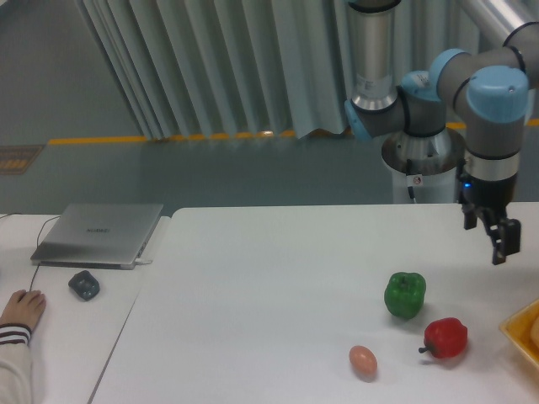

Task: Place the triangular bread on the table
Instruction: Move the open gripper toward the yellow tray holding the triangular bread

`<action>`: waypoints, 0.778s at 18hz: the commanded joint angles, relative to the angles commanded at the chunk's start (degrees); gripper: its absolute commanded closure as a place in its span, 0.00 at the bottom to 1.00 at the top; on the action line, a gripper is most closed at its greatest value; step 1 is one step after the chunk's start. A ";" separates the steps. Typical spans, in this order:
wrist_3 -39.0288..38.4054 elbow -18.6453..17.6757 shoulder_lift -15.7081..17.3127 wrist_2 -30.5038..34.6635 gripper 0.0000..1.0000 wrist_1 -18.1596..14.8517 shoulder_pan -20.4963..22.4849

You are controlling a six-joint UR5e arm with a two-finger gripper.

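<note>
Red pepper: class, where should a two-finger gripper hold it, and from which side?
Probably across the round body of the red pepper, coming straight down from above: it lies on the table with its thin stem pointing left, too slight to hold.

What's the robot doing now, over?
Gripper empty, in the air, right of green pepper. Bread barely visible in tray at right edge. Main table's left half clear.
</note>
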 joint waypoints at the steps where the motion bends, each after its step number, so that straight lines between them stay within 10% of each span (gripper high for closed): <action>1: -2.01 0.96 -0.36 -0.44 0.00 0.00 0.88; 6: -13.71 2.12 -3.43 -5.89 0.00 6.40 2.55; 14: -13.98 2.56 -7.30 -4.84 0.00 7.56 2.64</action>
